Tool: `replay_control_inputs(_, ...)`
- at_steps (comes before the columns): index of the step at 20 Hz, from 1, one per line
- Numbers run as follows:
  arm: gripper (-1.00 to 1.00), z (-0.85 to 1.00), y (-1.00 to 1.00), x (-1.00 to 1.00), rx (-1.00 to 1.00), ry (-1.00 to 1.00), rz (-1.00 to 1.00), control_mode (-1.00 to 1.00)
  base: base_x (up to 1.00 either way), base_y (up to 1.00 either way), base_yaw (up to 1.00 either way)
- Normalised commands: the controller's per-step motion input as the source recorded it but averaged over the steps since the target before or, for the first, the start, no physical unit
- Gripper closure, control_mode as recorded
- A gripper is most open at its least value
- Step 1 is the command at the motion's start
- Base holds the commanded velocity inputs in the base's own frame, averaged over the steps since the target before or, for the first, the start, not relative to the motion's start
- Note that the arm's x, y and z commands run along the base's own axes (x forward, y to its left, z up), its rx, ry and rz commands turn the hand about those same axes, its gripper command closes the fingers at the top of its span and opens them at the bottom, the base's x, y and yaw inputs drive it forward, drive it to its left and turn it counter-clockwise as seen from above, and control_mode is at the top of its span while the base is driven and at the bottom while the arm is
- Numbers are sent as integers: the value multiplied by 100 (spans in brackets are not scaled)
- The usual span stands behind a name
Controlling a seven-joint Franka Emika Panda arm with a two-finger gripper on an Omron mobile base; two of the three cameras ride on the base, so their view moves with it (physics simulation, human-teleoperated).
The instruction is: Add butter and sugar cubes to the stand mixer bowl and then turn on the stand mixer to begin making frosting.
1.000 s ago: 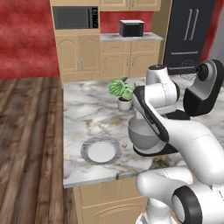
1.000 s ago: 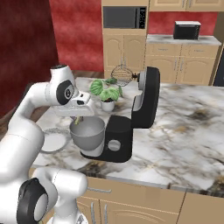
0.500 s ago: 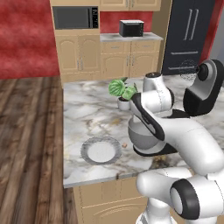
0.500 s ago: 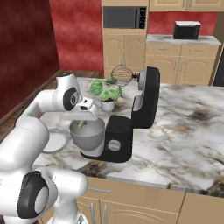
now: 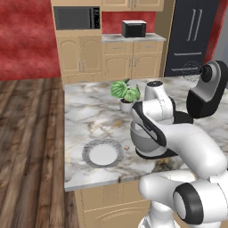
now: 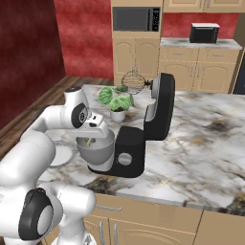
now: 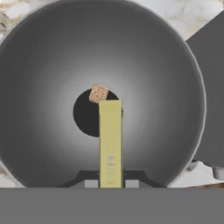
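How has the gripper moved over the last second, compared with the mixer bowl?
Yes. The gripper, shut on the butter, has come down lower over the bowl, nearer to it.

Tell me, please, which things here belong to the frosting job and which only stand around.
Job: butter held in the shut gripper; sugar cube in the stand mixer bowl; stand mixer.
Standing around: plate, potted plant, microwave, toaster.
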Motion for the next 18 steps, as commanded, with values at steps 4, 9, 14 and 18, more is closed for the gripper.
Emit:
replay_control_inputs(4, 100, -20, -1, 6, 3, 0, 0, -100, 0, 0, 0)
replay_control_inputs(9, 100, -17, 0, 7, 1, 0, 0, -100, 0, 0, 0)
replay_control_inputs(14, -100, -18, 0, 9, 0, 0, 0, -100, 0, 0, 0)
replay_control_inputs(18, -100, -3, 0, 4, 0, 0, 0, -100, 0, 0, 0)
